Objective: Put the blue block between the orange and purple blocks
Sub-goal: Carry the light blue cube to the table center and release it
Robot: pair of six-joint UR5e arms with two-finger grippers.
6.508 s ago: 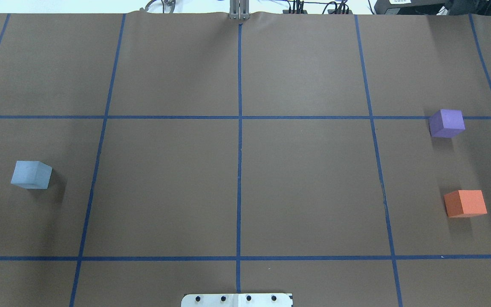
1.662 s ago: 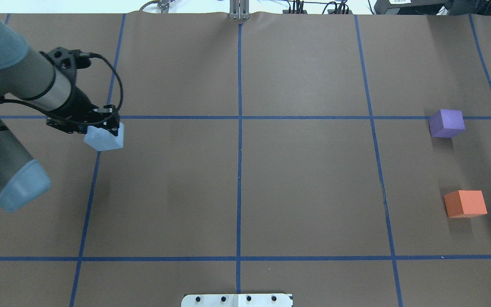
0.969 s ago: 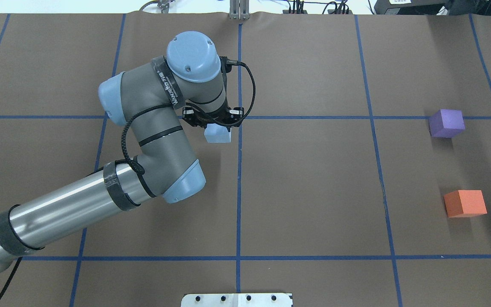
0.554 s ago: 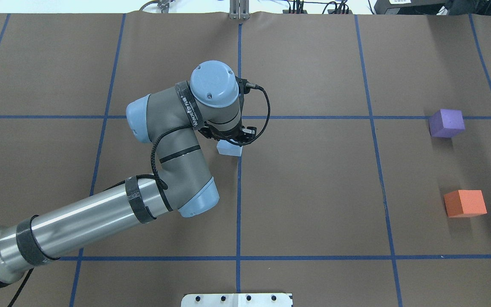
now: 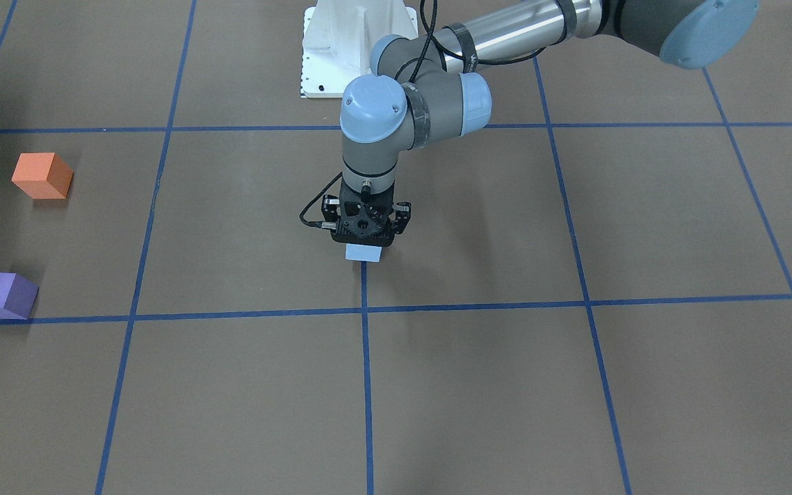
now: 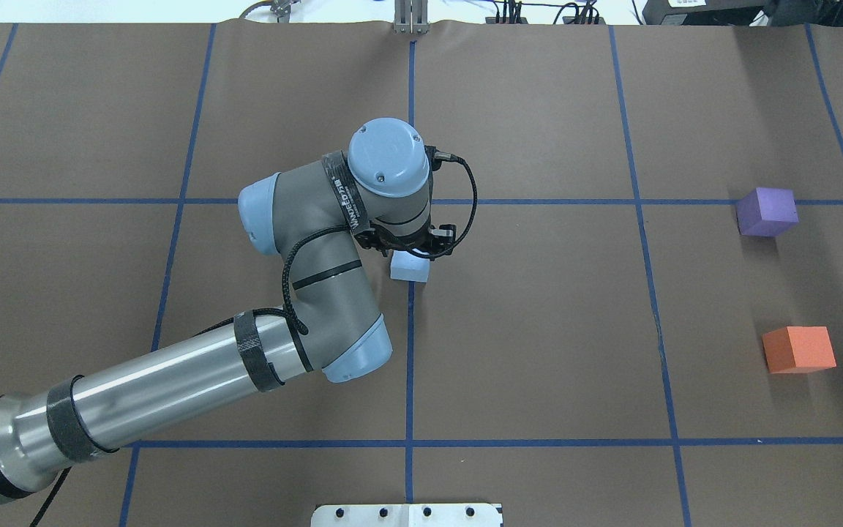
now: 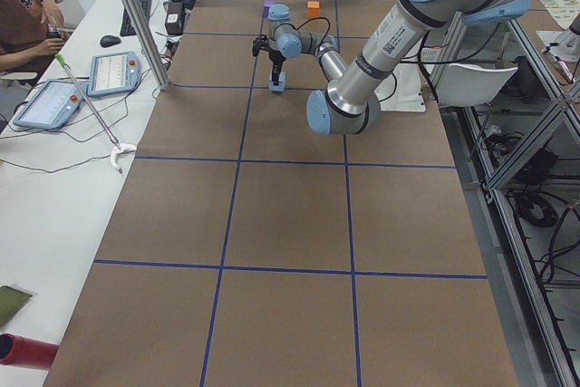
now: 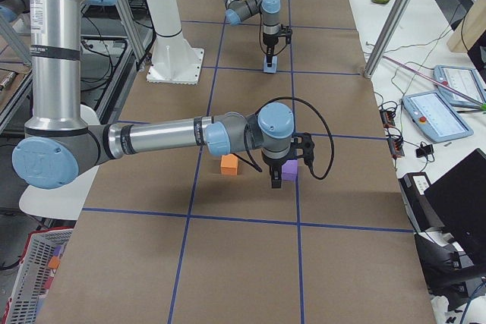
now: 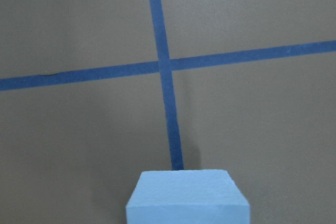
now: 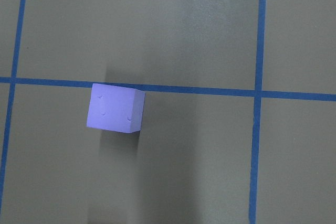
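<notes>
**Blue block released at mid-table, well short of the gap**

Releases the blue block (image 5: 364,253) from the left gripper (image 5: 365,240), jaws opening at its sides, low over the centre tape line (image 6: 410,351). Sits well apart from the purple block (image 6: 766,211) and orange block (image 6: 799,350) at the far right. Probably stops here at the limit of easy reach, suiting a hand-off. Right gripper (image 8: 276,180) above the purple block, side view only: open or closed, cannot tell.

You're working in a robotics lab: the worktop (image 7: 290,215) is papered brown and gridded with blue tape (image 6: 410,351), teach pendants (image 7: 113,72) lie on the white side desk (image 7: 45,197) beside it, and aluminium frame posts (image 7: 149,47) stand along its edges.
</notes>
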